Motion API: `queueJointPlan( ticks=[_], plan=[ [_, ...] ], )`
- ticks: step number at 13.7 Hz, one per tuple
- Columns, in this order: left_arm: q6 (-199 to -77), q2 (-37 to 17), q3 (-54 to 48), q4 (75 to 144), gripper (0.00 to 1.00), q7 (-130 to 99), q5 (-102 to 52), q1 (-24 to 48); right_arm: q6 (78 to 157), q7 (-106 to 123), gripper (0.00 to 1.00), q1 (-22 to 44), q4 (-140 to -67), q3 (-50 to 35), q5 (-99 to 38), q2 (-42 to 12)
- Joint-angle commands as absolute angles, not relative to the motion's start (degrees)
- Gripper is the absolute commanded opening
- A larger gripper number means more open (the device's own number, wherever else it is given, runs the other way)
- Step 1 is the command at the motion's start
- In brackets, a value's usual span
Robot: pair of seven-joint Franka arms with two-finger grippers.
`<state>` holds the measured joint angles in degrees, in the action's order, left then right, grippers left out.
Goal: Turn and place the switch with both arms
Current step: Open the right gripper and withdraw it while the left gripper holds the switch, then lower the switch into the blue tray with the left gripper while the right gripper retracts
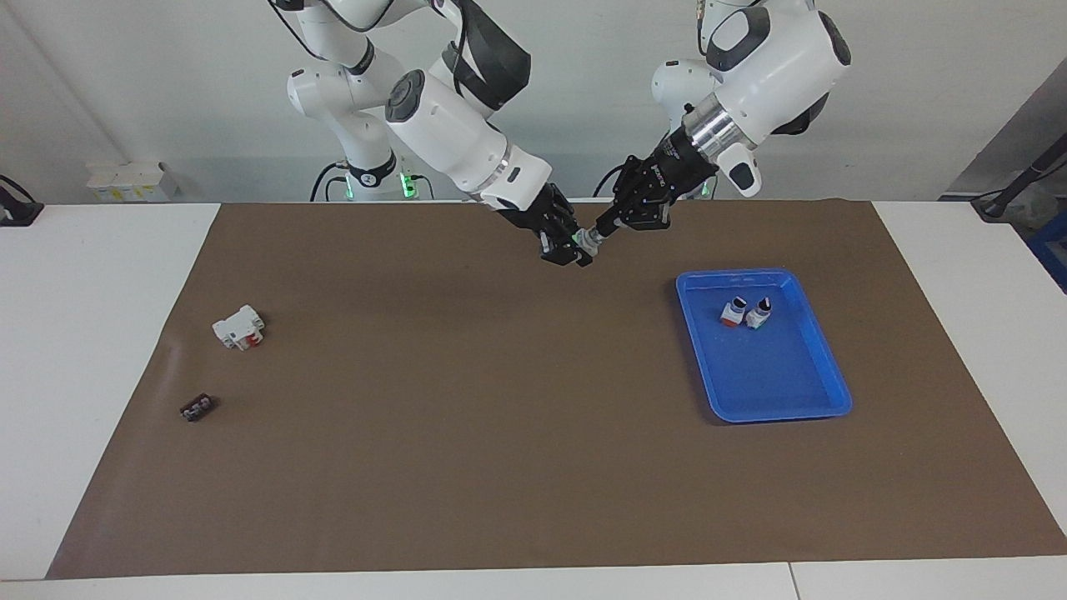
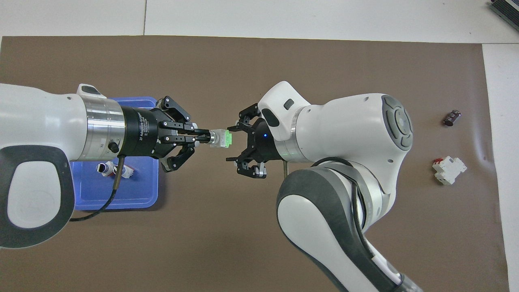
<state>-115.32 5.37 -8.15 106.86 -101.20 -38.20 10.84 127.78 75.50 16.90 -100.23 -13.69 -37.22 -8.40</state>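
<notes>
now | switch (image 2: 219, 138) tilted | green end toward right gripper (image 2: 232, 142)

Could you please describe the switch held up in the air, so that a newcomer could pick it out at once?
Look above the brown mat, beside the blue tray, where the two grippers meet. The left gripper is shut on the black knob of a small switch; the right gripper is open beside it. Its bright green end sets it apart from the two switches lying in the tray.
</notes>
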Motion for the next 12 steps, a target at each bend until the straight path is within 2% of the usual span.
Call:
queueJointPlan(
  ticks=[1, 4, 8, 10, 12],
  plan=[
    [-116.01, 6.50, -8.35, 108.45, 0.00, -98.72, -36.04, 10.20, 124.99, 74.00, 1.00, 13.72, -101.60, -13.98, -36.30, -5.54],
    [-116.72, 7.12, -7.82, 110.47, 0.00, -90.47, -33.85, 9.84, 124.45, 73.65, 1.00, 9.42, -101.60, -13.97, -36.21, -5.01],
    [-119.61, 8.43, -7.38, 117.31, 0.00, -72.31, -28.58, 8.53, 125.85, 73.39, 1.00, 3.97, -101.51, -13.80, -29.72, -5.27],
    [-121.37, 10.01, -6.51, 122.67, 0.00, -59.82, -22.70, 7.91, 130.14, 73.39, 1.00, 1.15, -101.51, -13.80, -29.09, -5.54],
    [-121.82, 9.50, -5.11, 124.62, 0.00, -49.01, -18.91, 7.65, 132.97, 73.30, 1.00, -0.96, -101.34, -13.71, -27.35, -5.97]
  ],
)
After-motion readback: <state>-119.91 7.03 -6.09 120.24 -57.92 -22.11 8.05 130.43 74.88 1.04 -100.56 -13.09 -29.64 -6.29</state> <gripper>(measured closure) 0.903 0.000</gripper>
